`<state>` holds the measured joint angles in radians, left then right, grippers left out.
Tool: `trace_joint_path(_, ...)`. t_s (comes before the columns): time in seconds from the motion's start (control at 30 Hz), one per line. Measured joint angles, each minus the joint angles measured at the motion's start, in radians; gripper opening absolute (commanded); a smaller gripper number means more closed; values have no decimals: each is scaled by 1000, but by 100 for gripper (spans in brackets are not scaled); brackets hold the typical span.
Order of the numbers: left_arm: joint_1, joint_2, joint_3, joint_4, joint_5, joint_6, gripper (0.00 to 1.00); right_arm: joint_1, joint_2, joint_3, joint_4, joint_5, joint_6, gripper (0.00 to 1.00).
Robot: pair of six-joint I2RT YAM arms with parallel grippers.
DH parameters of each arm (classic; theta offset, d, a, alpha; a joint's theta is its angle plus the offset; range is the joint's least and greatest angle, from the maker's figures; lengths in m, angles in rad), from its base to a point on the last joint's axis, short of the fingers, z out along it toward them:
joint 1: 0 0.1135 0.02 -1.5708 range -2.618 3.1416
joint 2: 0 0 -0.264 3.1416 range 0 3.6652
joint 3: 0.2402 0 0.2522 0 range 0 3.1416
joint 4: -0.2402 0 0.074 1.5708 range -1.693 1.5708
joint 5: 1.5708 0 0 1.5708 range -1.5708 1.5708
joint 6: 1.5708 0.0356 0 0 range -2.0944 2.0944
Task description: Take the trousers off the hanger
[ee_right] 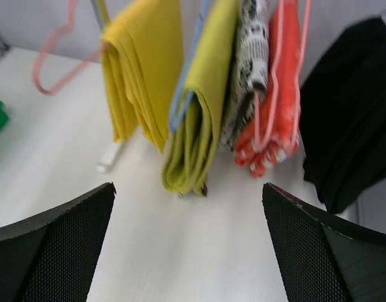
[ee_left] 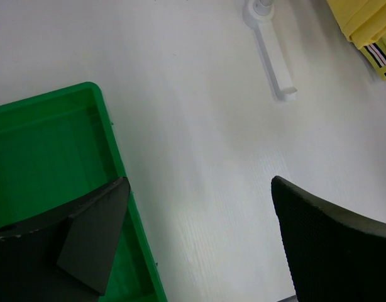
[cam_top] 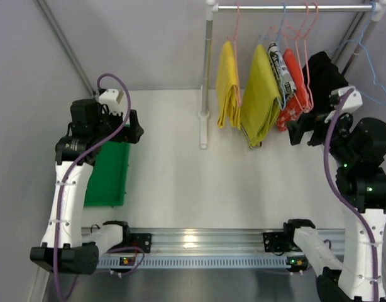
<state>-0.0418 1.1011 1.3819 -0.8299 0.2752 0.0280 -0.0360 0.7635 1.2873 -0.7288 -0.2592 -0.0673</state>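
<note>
Across the white table (cam_top: 180,189), yellow trousers (cam_top: 228,88) and olive trousers (cam_top: 261,94) drape over hangers (ee_right: 179,104), so the right gripper (ee_right: 188,189) faces them spread wide (left gripper (ee_left: 199,182) gapes too).

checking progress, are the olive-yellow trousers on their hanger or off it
On it. The olive-yellow trousers hang folded over a hanger on the rail, and the open right gripper is short of them.

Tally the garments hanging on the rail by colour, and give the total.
Bright yellow trousers: 1
Olive-yellow trousers: 1
Black-and-white printed cloth: 1
Red-orange garment: 1
Black garment: 1
Total: 5
</note>
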Motion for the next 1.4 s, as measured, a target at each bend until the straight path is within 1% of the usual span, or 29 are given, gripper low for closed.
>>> trace_joint_path(0.13, 0, 0, -24, 16, 25, -5, 99, 0, 104, 222, 12, -134, 88, 99)
trace_joint_path(0.23, 0, 0, -39, 24, 33, -8, 99, 0, 183, 343, 38, -236, 167, 97)
trace_joint_path(0.3, 0, -5, -58, 43, 37, -22, 99, 2, 242, 394, 79, -297, 228, 91)
trace_joint_path(0.43, 0, -30, -104, 76, 42, -48, 99, 45, 364, 417, 182, -365, 364, 78)
trace_joint_path(0.47, 0, -35, -110, 80, 42, -54, 99, 66, 401, 419, 204, -371, 393, 73)
trace_joint_path(0.57, 0, -42, -117, 90, 41, -63, 99, 146, 527, 447, 262, -380, 475, 67)
trace_joint_path(0.7, 0, -42, -117, 97, 33, -68, 99, 222, 660, 451, 360, -382, 607, 65)
trace_joint_path(0.8, 0, -42, -117, 97, 23, -69, 99, 259, 727, 462, 402, -375, 669, 63)
trace_joint_path(0.97, 1, -42, -117, 97, 18, -68, 99, 276, 819, 509, 486, -339, 790, 59)
trace_joint_path(1.17, 1, -40, -117, 97, 14, -67, 99, 276, 916, 537, 583, -335, 926, 57)
trace_joint_path(1.27, 1, -39, -120, 97, 7, -66, 99, 277, 960, 542, 612, -334, 975, 56)
trace_joint_path(1.4, 1, -36, -124, 97, -2, -63, 99, 285, 1006, 547, 644, -330, 1029, 51)
